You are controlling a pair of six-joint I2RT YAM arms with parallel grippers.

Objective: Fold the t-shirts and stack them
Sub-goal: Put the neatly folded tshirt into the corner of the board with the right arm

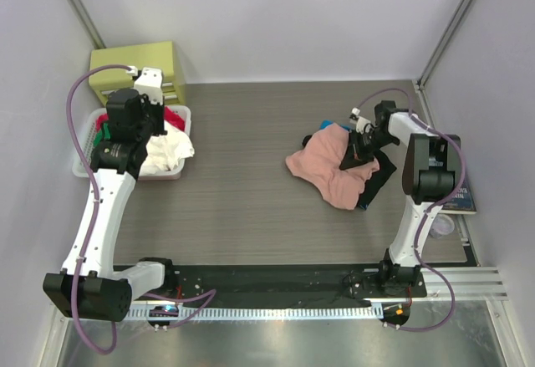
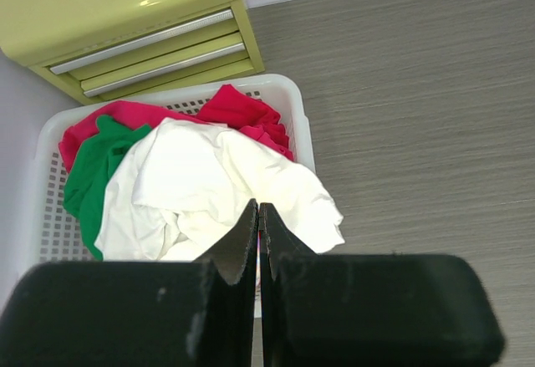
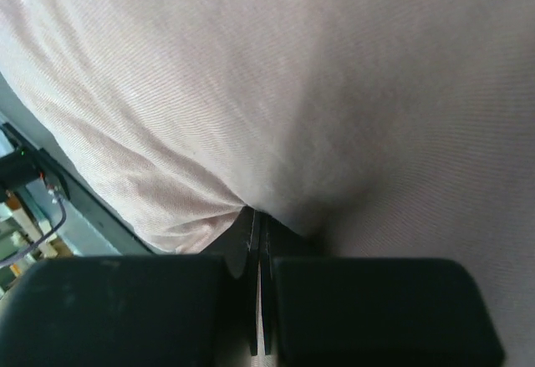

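Observation:
A crumpled salmon-pink t-shirt [image 1: 326,166] lies at the table's right, partly over a black t-shirt [image 1: 380,176]. My right gripper [image 1: 361,151] is shut on a fold of the pink t-shirt. In the right wrist view the pink cloth [image 3: 292,91] fills the frame and is pinched at the gripper's [image 3: 257,215] tips. My left gripper [image 1: 138,133] hangs above the laundry basket [image 1: 84,166], shut and holding nothing. In the left wrist view, the left gripper [image 2: 258,208] has its fingers pressed together over a white garment [image 2: 209,183].
The white basket [image 2: 297,99] holds white, red [image 2: 242,112] and green [image 2: 92,175] clothes. A yellow-green drawer unit [image 1: 138,62] stands behind it. A bit of blue cloth [image 1: 328,124] shows behind the pink shirt. A dark book [image 1: 460,200] lies by the right wall.

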